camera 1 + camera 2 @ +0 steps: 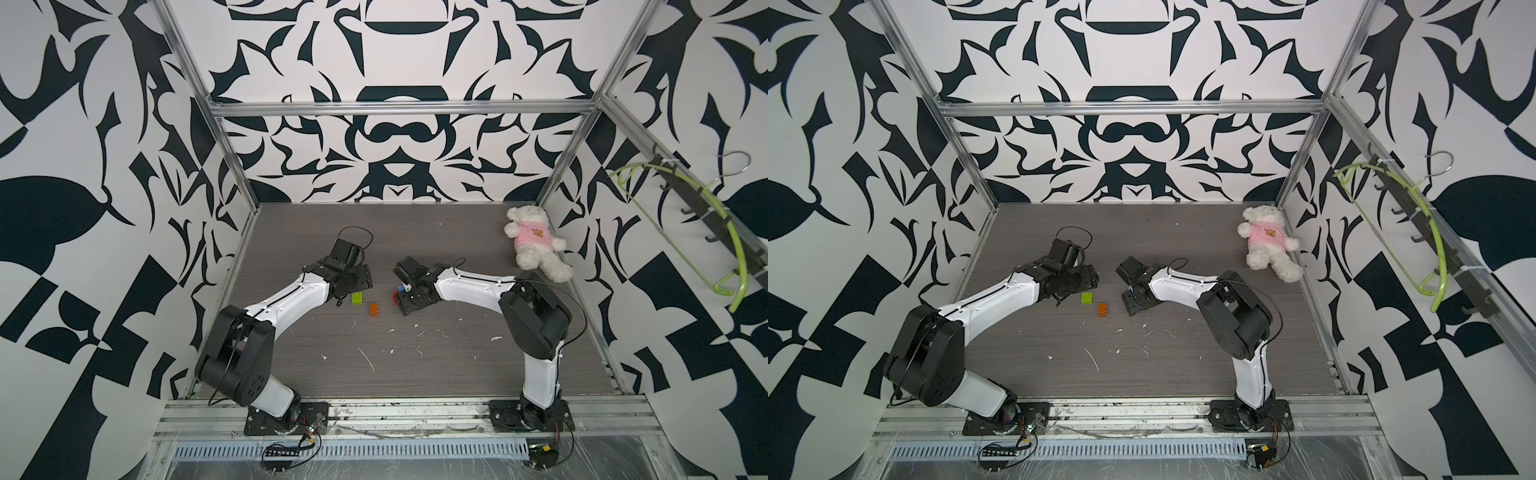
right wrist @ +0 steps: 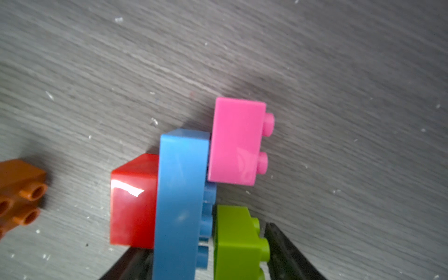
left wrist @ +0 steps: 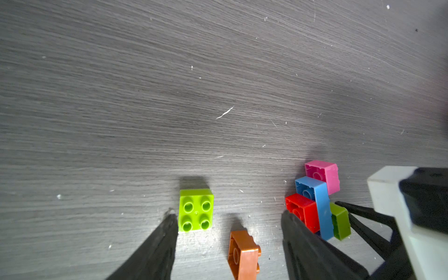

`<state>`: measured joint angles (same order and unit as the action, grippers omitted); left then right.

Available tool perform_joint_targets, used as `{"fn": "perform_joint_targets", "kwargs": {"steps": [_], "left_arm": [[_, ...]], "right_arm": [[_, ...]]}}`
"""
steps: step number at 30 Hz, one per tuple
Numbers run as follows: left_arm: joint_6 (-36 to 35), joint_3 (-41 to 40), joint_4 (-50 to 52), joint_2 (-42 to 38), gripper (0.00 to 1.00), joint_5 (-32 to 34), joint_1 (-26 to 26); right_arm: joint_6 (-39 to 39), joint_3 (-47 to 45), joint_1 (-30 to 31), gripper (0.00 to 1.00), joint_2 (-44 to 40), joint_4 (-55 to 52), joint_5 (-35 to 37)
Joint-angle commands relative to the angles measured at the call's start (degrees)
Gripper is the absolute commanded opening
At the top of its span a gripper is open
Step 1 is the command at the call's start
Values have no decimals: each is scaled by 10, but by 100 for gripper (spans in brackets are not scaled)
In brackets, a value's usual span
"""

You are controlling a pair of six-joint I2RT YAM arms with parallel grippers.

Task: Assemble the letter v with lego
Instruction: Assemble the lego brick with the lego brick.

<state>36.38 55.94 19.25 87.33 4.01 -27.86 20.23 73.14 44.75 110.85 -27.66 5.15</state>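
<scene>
Overhead, in both top views, the left gripper (image 1: 351, 286) sat low over the grey table (image 1: 415, 353), with a loose lime green brick (image 1: 356, 298) just beside it and an orange brick (image 1: 375, 309) near that. The right gripper (image 1: 401, 297) faced them near the table's middle, and only slivers of the joined cluster (image 1: 397, 291) showed at its tip. A white teddy bear (image 1: 536, 243) lay by the far right corner, well apart.

Through the left wrist view, the left gripper's fingers (image 3: 157, 242) stood wide apart, gripping nothing. The lime green brick (image 3: 196, 210) stood studs-up just beside one fingertip, and the orange brick (image 3: 243, 257) lay on its side between them. The joined cluster (image 3: 315, 201) was turned sideways too, hollow undersides toward this camera.

Through the right wrist view, the blue brick (image 2: 180, 194) gave the joined cluster its long axis, running straight away from the right gripper, studs pointing sideways. The red brick (image 2: 133, 201) sat on its underside. On its studs sat the pink brick (image 2: 236, 143) at the far end and a second lime green brick (image 2: 237, 240) at the near end. Dark fingers (image 2: 283, 247) flanked the near end; whether they pinched it could not be told.
</scene>
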Motion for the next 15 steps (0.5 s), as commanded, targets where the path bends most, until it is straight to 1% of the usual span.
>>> {"fn": "perform_joint_targets", "kwargs": {"steps": [1, 2, 3, 4, 5, 8, 9, 13, 15], "left_arm": [[-7, -14, 5, -5, 72, -4, 3], [-7, -14, 5, -5, 72, -3, 3], [-7, -13, 4, -5, 72, -4, 3], [-7, -13, 4, -5, 72, -4, 3], [-7, -12, 4, -5, 72, -4, 3], [-7, -12, 4, -3, 72, -5, 3], [-7, -13, 4, -3, 72, -5, 3], [-6, -13, 3, -3, 72, -6, 3], [-6, -14, 3, -4, 72, -6, 4]], "right_arm": [[2, 23, 2, 62, -2, -12, 17], [2, 23, 2, 60, -1, -13, 16], [2, 23, 2, 56, -1, -13, 17], [2, 23, 2, 49, -1, -13, 16], [1, 23, 2, 47, -1, -13, 16], [2, 23, 2, 45, -4, -16, 17], [2, 23, 2, 42, -4, -19, 17], [2, 20, 2, 42, -8, -19, 20], [2, 17, 2, 36, -8, -14, 20]]}}
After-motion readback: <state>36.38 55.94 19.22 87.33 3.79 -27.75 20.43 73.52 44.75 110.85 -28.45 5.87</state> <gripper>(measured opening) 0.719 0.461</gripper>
